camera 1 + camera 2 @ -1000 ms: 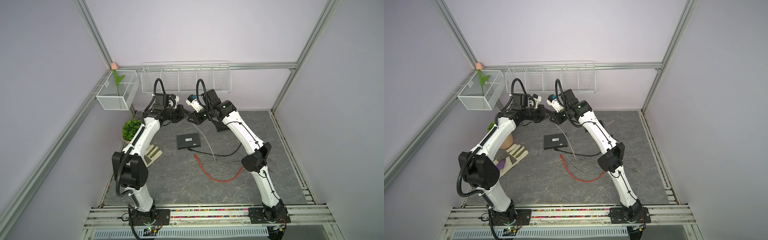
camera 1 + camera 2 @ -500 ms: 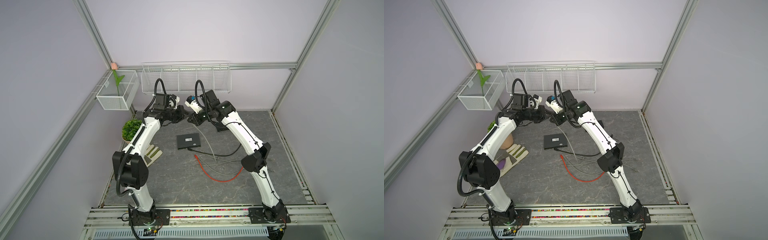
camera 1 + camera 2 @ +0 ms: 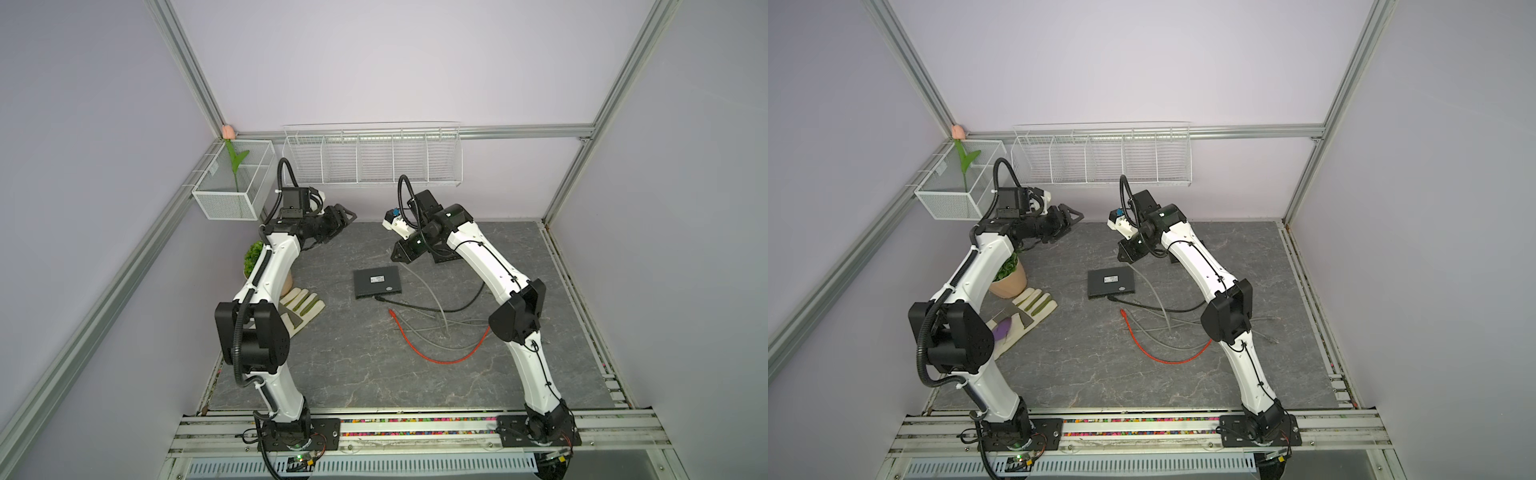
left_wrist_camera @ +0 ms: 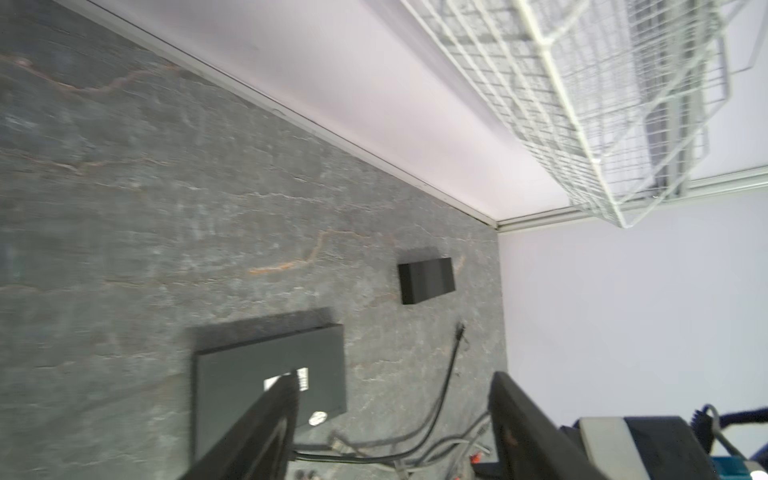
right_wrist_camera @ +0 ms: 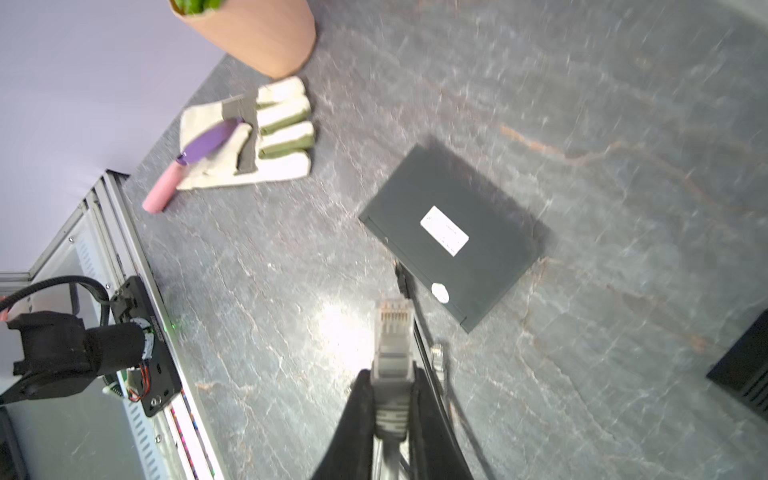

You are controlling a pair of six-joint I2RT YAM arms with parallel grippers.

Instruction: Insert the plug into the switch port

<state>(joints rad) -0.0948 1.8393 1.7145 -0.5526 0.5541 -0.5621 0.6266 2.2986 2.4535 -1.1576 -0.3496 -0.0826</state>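
Note:
The switch (image 3: pixel 377 281) (image 3: pixel 1111 281) (image 5: pixel 453 241) (image 4: pixel 270 374) is a flat black box with a white label, lying mid-table. A black cable (image 3: pixel 415 306) enters its front edge, and I cannot make out single ports. My right gripper (image 3: pixel 397 254) (image 3: pixel 1123 254) (image 5: pixel 390 374) hangs just behind and above the switch. It is shut on the boot of a grey plug (image 5: pixel 394 324), whose clear tip sticks out past the fingertips, with the grey cable (image 3: pixel 424 286) trailing down. At the back left my left gripper (image 3: pixel 347 216) (image 3: pixel 1073 214) (image 4: pixel 395 380) is open and holds nothing.
A red cable (image 3: pixel 440 359) and more grey cables lie tangled in front of the switch. A black adapter block (image 4: pixel 426 280) sits behind my right arm. A glove (image 3: pixel 299 309) with a purple-pink tool (image 5: pixel 199 149) and a potted plant (image 3: pixel 1009 280) are at the left. Wire baskets (image 3: pixel 372 160) hang on the back wall.
The two grippers were close together at the back. The left one has opened and drawn back left. The right one, shut on the plug, has swung right and down toward the switch.

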